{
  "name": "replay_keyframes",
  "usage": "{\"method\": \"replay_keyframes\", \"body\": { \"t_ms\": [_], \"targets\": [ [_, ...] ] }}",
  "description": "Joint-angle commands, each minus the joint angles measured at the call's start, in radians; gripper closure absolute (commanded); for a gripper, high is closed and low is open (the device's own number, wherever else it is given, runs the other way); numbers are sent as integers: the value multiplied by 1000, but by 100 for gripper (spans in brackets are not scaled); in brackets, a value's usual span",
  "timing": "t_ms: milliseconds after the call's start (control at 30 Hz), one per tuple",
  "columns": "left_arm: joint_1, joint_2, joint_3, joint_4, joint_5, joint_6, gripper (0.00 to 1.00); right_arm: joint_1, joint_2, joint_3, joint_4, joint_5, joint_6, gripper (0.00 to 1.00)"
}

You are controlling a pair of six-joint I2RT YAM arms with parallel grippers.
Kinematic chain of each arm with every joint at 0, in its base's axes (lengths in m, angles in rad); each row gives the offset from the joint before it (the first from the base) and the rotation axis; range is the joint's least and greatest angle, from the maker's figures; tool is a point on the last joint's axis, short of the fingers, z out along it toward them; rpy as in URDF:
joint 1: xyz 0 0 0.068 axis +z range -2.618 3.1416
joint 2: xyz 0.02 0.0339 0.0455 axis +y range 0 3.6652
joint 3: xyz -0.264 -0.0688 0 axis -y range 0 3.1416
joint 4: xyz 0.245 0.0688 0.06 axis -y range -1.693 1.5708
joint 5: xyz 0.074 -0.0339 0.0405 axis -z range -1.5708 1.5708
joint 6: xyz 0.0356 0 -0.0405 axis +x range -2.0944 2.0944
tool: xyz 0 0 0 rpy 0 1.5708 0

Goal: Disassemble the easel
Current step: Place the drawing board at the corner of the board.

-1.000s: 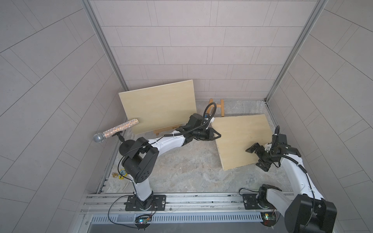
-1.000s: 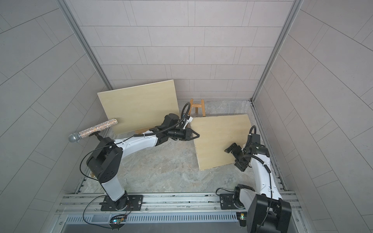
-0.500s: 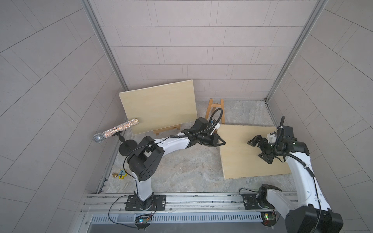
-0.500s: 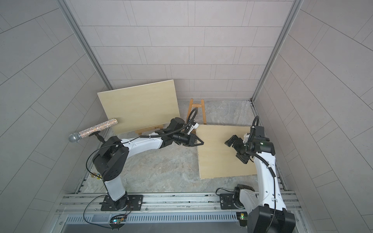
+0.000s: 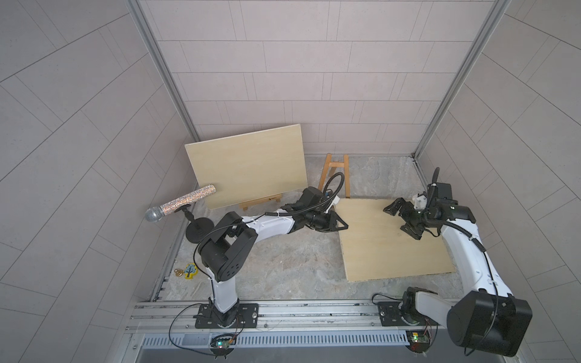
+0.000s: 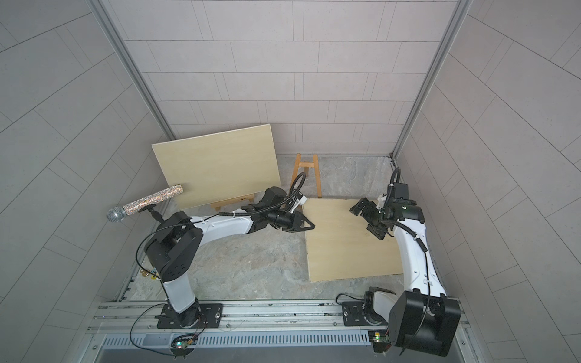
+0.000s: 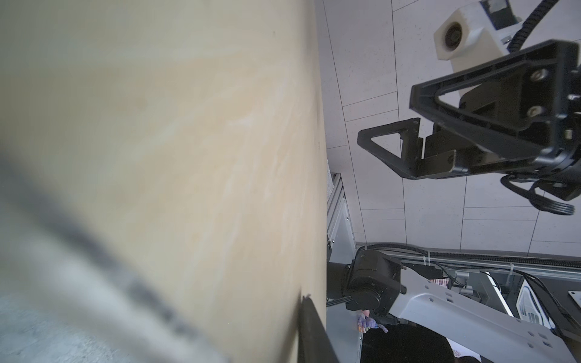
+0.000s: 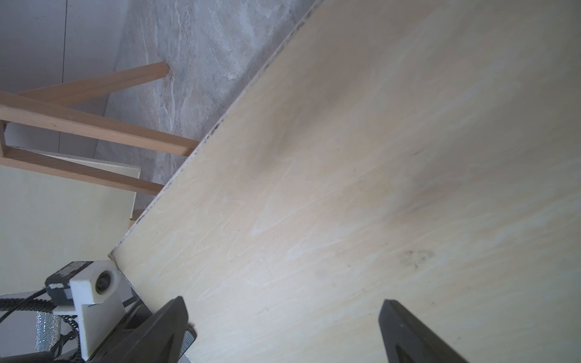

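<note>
Here's the change: a second ago the flat board (image 5: 393, 242) was tipped up between my two arms, and now it is down, lying face-up on the tabletop (image 5: 276, 261) by the right edge, clear in both top views. I read that as one panel off its stand and parked. The upright board (image 5: 248, 169) in the back-left corner is another story: it leans on the small easel (image 5: 261, 202), so there is work left there. My left gripper (image 5: 338, 223) sits at the flat board's left edge near its far corner, jaws nearly together. The left wrist view shows one fingertip lying on the panel's face, so I take it I'm pinching that thin edge, though the lower jaw is hidden. My right gripper (image 5: 401, 218) has come up off the panel and hangs over its far half, jaws spread wide, nothing in them. The bare easel (image 5: 336, 166) stands at the back edge, between the two boards, its front feet just beside the flat board's far edge. That is the piece to take apart next, I'd say. The microphone (image 5: 182, 204) perches on its stand at the left edge, and a little tree-shaped toy (image 5: 190, 271) lies near the front-left corner. Containers? None anywhere, so nothing to report inside one.
</note>
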Motion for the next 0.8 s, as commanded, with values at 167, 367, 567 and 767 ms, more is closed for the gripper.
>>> {"method": "replay_keyframes", "body": {
  "t_ms": [167, 367, 567, 767],
  "targets": [
    [-19, 37, -93, -7, -147, 39, 100, 16, -5, -20, 36, 2, 10, 0],
    [-23, 50, -134, 35, -160, 22, 100, 23, -3, -26, 45, 1, 11, 0],
    [-25, 79, -171, 82, -179, 21, 100, 28, 0, -35, 49, -1, 8, 0],
    [-26, 104, -199, 128, -177, -23, 100, 32, 8, -33, 45, 2, 3, 0]
  ]
}}
